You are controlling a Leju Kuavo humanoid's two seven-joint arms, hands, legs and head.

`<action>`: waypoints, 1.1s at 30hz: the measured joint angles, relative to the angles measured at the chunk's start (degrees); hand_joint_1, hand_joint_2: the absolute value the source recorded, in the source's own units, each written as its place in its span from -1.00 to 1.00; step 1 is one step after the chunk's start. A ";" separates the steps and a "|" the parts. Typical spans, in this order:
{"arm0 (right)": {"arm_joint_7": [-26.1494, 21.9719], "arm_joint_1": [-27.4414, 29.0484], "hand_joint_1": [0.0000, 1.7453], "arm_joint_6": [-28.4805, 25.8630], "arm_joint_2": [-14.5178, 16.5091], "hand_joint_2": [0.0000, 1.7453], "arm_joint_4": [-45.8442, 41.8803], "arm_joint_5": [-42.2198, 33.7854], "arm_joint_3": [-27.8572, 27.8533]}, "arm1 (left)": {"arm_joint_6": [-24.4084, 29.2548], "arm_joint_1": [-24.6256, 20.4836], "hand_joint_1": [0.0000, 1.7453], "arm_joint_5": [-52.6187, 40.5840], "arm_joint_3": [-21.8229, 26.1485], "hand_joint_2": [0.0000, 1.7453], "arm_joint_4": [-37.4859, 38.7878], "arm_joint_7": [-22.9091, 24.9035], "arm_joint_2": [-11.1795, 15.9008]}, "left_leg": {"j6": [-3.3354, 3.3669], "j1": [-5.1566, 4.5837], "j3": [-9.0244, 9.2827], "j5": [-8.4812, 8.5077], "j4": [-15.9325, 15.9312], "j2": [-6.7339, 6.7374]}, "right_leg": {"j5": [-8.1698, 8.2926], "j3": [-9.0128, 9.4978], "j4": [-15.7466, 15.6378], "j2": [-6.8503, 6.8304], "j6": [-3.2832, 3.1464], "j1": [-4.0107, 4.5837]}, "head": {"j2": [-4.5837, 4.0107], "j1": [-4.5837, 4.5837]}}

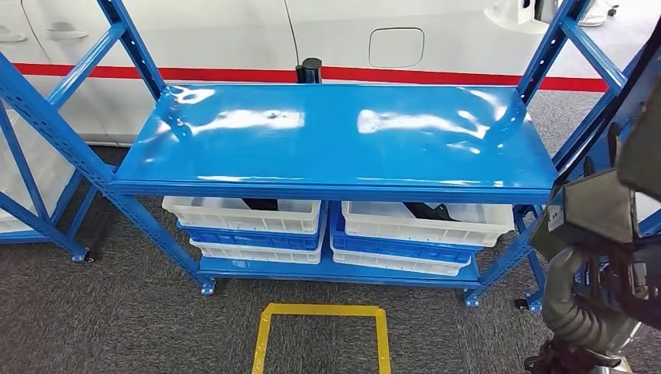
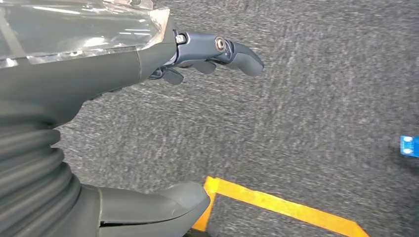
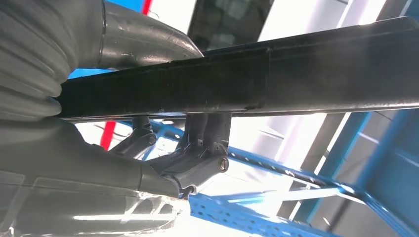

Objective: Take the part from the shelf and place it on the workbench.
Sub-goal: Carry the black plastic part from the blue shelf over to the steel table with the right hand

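A long black metal bar [image 3: 257, 81], the part, lies across my right hand [image 3: 148, 173], which grips it between the thumb on one side and the dark fingers [image 3: 207, 133] on the other. In the head view the right hand [image 1: 604, 230] is at the right edge, beside the blue rack, with the dark bar [image 1: 635, 93] slanting up from it. The rack's glossy blue top board [image 1: 335, 132] is bare. My left hand [image 2: 148, 64] hangs over the grey carpet, fingers [image 2: 237, 52] and thumb [image 2: 158, 205] apart, holding nothing.
Under the top board, white and blue bins [image 1: 249, 218] [image 1: 421, 226] hold dark parts. A yellow taped square [image 1: 321, 335] marks the carpet in front of the rack. A white vehicle body with a red stripe [image 1: 351, 47] stands behind. More blue rack frames [image 1: 31, 156] flank both sides.
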 joint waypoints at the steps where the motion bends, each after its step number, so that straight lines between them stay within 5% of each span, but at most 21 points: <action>1: 0.21 0.29 1.00 0.38 0.07 1.00 0.07 -0.10 -0.02 | -0.03 0.00 -1.00 -0.02 0.05 1.00 0.00 0.01 -0.01 | -0.24 0.15 -0.75 -1.77 3.41 -0.07 | 0.55 -0.59 0.05 -0.05 -0.14 0.06 | 0.00 -0.02; 3: 0.61 1.11 1.00 1.11 0.25 1.00 0.23 -0.26 -0.11 | 0.02 0.01 -1.00 -0.01 0.27 1.00 0.00 0.04 -0.02 | -0.49 0.39 -0.11 -1.66 5.94 -0.13 | 1.54 -1.75 0.18 -0.08 0.08 0.10 | 0.00 -0.02; 6: 1.13 2.23 1.00 2.03 0.68 1.00 0.43 -0.26 -0.62 | 0.34 -0.01 -1.00 0.02 0.72 1.00 -0.01 0.07 -0.03 | -0.24 0.56 7.79 2.17 -4.11 -0.27 | 2.56 -3.07 0.48 -0.06 0.92 0.07 | 0.00 -0.07; 8: 1.26 2.41 1.00 2.74 0.93 1.00 0.48 -0.83 -1.00 | 0.51 -0.05 -1.00 0.04 0.88 1.00 -0.02 0.05 -0.08 | 0.10 0.35 11.39 2.34 -9.98 -0.50 | 3.23 -3.50 0.60 -0.08 1.71 0.21 | 0.00 -0.04; 12: 1.27 2.24 1.00 4.66 1.60 1.00 1.12 -2.31 -1.45 | 0.84 -0.01 -1.00 0.10 1.04 1.00 0.00 0.04 -0.47 | 2.11 -0.15 10.31 3.42 -11.35 -0.24 | 3.46 -4.49 1.16 -0.11 3.18 0.13 | 0.00 0.02; 14: 1.11 2.26 1.00 5.11 1.82 1.00 1.62 -2.42 -1.66 | 0.93 -0.01 -1.00 0.30 1.29 1.00 0.00 0.04 -0.63 | 3.25 -0.10 9.06 4.66 -11.61 0.09 | -0.45 -6.34 5.72 -0.09 2.55 0.15 | 0.00 0.24; 17: 0.56 2.54 1.00 5.41 2.05 1.00 2.37 -3.02 -1.81 | 0.92 0.12 -1.00 0.62 1.89 1.00 0.01 0.04 -0.76 | 3.65 -0.42 6.80 6.47 -11.50 0.30 | -5.98 -8.81 16.11 -0.04 2.39 0.27 | 0.00 0.43; 19: 0.35 2.69 1.00 5.41 2.15 1.00 2.73 -3.19 -1.87 | 0.92 0.17 -1.00 0.66 2.12 1.00 0.02 0.04 -0.84 | 3.56 -0.60 5.38 7.62 -11.30 0.37 | -4.68 -6.67 15.84 -0.04 3.45 0.32 | 0.00 0.45; 20: 0.29 2.71 1.00 5.41 2.20 1.00 2.85 -3.20 -1.90 | 0.92 0.17 -1.00 0.67 2.22 1.00 0.02 0.04 -0.85 | 3.44 -0.65 4.66 8.12 -11.13 0.37 | -3.42 -4.00 12.52 -0.04 3.83 0.36 | 0.00 0.44; 23: 0.14 2.69 1.00 5.42 2.29 1.00 2.98 -3.23 -2.01 | 0.92 0.16 -1.00 0.68 2.41 1.00 0.02 0.04 -0.91 | 2.75 -0.97 3.28 9.36 -10.50 0.33 | -2.64 4.24 0.21 -0.02 3.19 0.91 | 0.00 0.37; 28: -0.02 2.85 1.00 5.40 2.35 1.00 3.07 -3.32 -2.15 | 0.93 0.18 -1.00 0.69 2.44 1.00 0.02 0.04 -0.95 | 2.25 -1.11 2.98 10.20 -10.39 0.32 | -3.02 4.89 -1.89 0.02 2.53 1.29 | 0.00 0.21; 29: -0.20 2.91 1.00 5.25 2.38 1.00 3.12 -3.16 -2.20 | 0.95 0.24 -1.00 0.71 2.51 1.00 0.03 0.04 -0.92 | 1.86 -0.97 2.59 9.13 -9.59 0.21 | -2.51 4.42 -1.85 -0.05 1.88 1.05 | 0.00 0.16; 32: -0.82 3.06 1.00 4.10 2.57 1.00 3.41 -2.12 -2.28 | 1.07 0.42 -1.00 0.75 2.75 1.00 0.07 0.03 -0.87 | 0.02 -0.02 -0.74 -0.18 2.71 -0.16 | 0.56 1.20 -1.68 -0.36 -0.19 0.39 | 0.00 -0.14; 33: -0.86 3.08 1.00 3.79 2.63 1.00 3.51 -1.97 -2.28 | 1.11 0.42 -1.00 0.75 2.78 1.00 0.07 0.04 -0.89 | -0.33 0.28 -0.94 -1.44 6.02 -0.17 | 1.36 0.16 -1.54 -0.39 -0.17 0.40 | 0.00 -0.17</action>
